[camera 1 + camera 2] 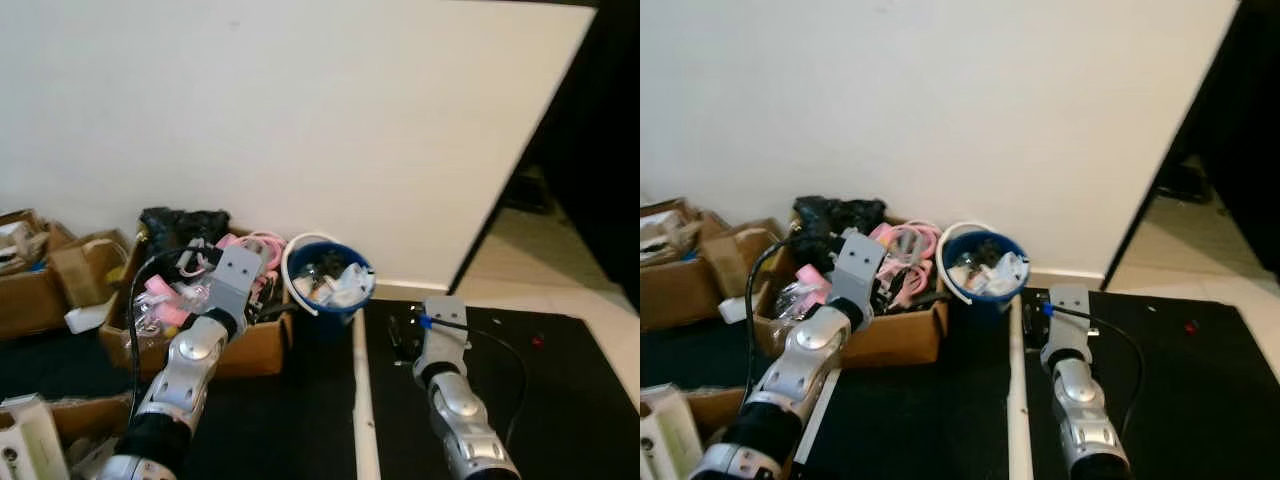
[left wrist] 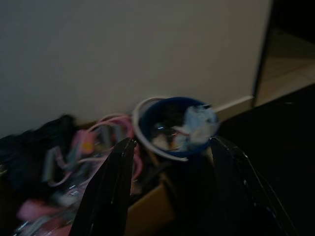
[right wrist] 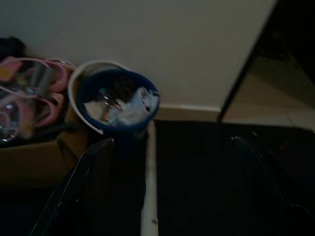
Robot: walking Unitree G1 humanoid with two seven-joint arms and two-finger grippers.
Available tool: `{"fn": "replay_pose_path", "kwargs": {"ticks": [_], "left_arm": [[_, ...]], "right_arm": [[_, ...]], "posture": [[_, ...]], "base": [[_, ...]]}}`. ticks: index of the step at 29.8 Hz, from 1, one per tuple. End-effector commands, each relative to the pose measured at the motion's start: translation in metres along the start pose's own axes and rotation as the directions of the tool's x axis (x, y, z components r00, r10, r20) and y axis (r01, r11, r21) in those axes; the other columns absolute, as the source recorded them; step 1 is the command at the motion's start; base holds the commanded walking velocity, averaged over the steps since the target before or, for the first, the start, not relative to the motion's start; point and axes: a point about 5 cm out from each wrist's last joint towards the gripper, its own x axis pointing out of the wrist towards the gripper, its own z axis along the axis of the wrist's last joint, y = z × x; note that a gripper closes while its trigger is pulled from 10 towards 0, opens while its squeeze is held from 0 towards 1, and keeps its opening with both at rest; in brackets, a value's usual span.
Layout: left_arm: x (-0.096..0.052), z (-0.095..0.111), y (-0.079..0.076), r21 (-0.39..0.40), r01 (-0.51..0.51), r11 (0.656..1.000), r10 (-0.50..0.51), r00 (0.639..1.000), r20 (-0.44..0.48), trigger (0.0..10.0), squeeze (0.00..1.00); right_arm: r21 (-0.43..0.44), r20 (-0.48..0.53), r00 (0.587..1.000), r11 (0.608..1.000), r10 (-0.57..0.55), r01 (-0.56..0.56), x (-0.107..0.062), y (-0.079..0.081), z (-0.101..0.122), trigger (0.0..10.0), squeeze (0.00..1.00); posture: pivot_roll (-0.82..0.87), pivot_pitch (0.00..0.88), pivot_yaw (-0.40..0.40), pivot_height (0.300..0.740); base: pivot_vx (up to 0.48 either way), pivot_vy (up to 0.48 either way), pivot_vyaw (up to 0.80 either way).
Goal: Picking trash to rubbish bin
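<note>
While spread, left hand (image 2: pixel 170 167) faces the bin (image 2: pixel 177 123) just beyond.

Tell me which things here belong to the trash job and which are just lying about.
Job:
round blue plastic bin holding white crumpled trash
left gripper, open
right gripper, open

Lying about:
brown cardboard box of pink items
black floor mat

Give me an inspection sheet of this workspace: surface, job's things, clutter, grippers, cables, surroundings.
Surface: black floor mat, with a white strip running across it.
Job's things: round blue plastic rubbish bin against the wall, holding white crumpled trash.
Clutter: open cardboard box of pink items beside the bin; more cardboard boxes farther left.
Grippers: left gripper open, aimed toward the bin; right gripper open, empty.
Cables: black cable on the right arm.
Surroundings: plain white wall; dark doorway at right.
</note>
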Motion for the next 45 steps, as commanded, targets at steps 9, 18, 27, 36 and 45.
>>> {"fn": "replay_pose_path", "kwargs": {"ticks": [9,18,27,36,45], "left_arm": [[0.001,-0.002,0.001,-0.007,-0.014,1.000,0.013,1.000,-0.018,10.0,0.00],[0.003,-0.003,-0.001,-0.003,0.006,1.000,-0.006,1.000,-0.020,10.0,0.00],[0.008,0.001,-0.001,-0.015,-0.003,1.000,0.003,1.000,-0.008,10.0,0.00],[0.004,-0.005,-0.003,-0.020,-0.003,1.000,0.002,1.000,-0.013,10.0,0.00],[0.008,-0.003,-0.006,-0.004,0.022,1.000,-0.022,1.000,-0.013,10.0,0.00]], "right_arm": [[-0.004,-0.021,1.000,1.000,-0.009,0.009,-0.001,-0.001,-0.004,10.0,0.00],[-0.004,-0.017,0.999,0.999,-0.038,0.038,-0.004,-0.009,-0.005,10.0,0.00],[-0.019,0.003,0.999,0.999,-0.045,0.045,-0.002,-0.015,0.001,10.0,0.00],[-0.032,0.006,0.999,0.998,-0.046,0.046,-0.002,-0.017,0.003,10.0,0.00],[-0.022,0.000,0.998,0.997,-0.070,0.070,-0.008,-0.018,-0.002,10.0,0.00]], "posture": [[-0.07,0.062,0.017,0.740],[-0.09,0.044,0.024,0.740],[-0.10,0.051,0.001,0.740],[-0.12,0.056,0.009,0.740],[-0.12,0.058,0.038,0.740]], "base": [[0.000,0.000,-0.80],[0.000,0.000,-0.80],[0.000,0.000,-0.80],[0.000,0.000,-0.80],[0.000,0.000,-0.80]]}}
